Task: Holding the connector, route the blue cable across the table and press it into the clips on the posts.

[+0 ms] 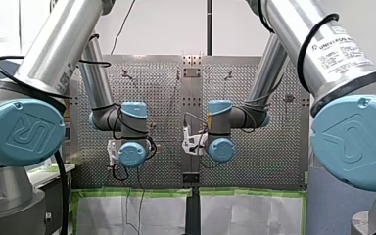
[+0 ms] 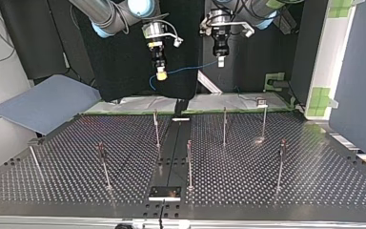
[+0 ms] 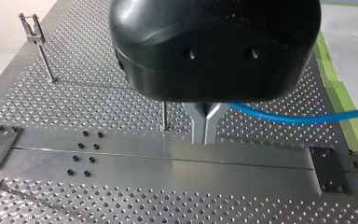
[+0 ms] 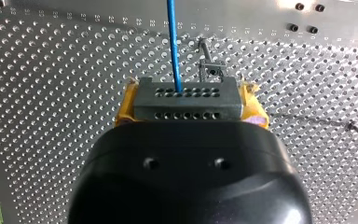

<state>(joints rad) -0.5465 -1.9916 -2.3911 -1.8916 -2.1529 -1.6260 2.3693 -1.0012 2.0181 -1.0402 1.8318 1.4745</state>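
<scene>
A white label (image 1: 340,49) on my right arm, at the front view's upper right, is showing "UNIVERSAL ROBOTS"; its finer print is too small to read. The blue joint caps (image 1: 22,132) are carrying an embossed UR logo. The perforated metal table (image 2: 314,176) is filling the top view's lower half. Green tape (image 1: 137,192) is edging pale sheets along the front view's bottom. Thin posts (image 2: 189,164) are standing apart across the table, and a grey-blue board (image 2: 43,102) is lying beside it at the top view's left.

My right tool (image 4: 189,106), with yellow pads, is clenching the grey connector (image 4: 191,95) high above the table. The blue cable (image 2: 190,69) is hanging in the air in the top view's upper middle, running from the connector to my left tool (image 3: 205,137), whose metal fingers are pinched together on it.
</scene>
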